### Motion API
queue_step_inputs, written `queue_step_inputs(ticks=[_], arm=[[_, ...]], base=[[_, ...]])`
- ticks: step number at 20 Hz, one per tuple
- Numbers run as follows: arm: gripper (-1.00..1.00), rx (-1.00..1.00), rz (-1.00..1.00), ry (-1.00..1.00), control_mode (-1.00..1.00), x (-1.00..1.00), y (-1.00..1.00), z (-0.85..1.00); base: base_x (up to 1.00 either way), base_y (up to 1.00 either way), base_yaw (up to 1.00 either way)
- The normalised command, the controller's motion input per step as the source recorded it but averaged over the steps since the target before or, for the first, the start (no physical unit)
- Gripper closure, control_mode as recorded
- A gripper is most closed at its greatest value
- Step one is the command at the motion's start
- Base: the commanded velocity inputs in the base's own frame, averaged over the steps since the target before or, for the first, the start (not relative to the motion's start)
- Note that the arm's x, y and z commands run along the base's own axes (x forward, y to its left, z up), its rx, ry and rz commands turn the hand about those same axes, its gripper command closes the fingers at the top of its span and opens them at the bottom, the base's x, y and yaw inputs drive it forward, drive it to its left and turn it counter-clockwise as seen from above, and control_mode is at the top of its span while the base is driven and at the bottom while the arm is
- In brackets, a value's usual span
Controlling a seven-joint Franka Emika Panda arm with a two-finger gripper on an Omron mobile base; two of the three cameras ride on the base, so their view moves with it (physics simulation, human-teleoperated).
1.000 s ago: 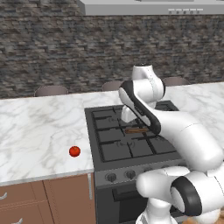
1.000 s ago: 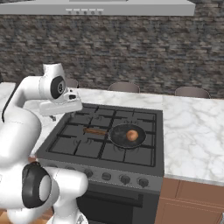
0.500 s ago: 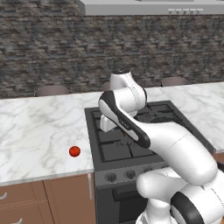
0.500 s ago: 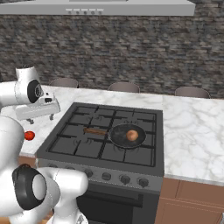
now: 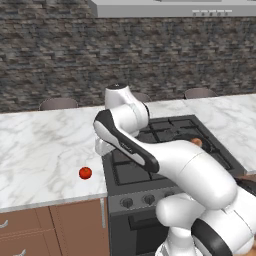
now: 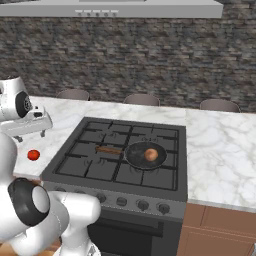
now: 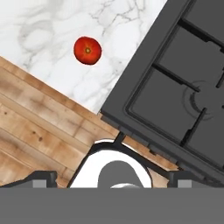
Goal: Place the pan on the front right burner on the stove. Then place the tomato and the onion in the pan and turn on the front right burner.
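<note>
One onion [image 6: 151,154] sits in the pan [image 6: 145,155] mid-frame on the stove [image 6: 85,169]; we spot the tomato [image 7: 87,50] upper left on marble, gripper [image 6: 31,131] fingers open.

A kitchen is shown by a gas stove [image 6: 120,165], marble counter [image 5: 45,145], range hood [image 6: 115,7] and wooden cabinets [image 5: 55,227]

Pan [image 5: 192,136] mostly hidden behind the arm in the left base view, onion [image 5: 197,142] partly showing. Stove [image 7: 175,87] cut off by the hand view's right edge. Gripper [image 6: 31,134] fingers spread open there.
</note>
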Motion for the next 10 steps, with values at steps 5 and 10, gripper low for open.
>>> queue_step_inputs(ticks=[5,10], arm=[[-1.0,0.0,0.06,0.0,-1.0,0.0,0.24,-0.28],[-1.0,0.01,0.07,0.0,-1.0,0.0,0.14,-0.43]], base=[[0.0,0.0,0.0],[0.0,0.0,0.0]])
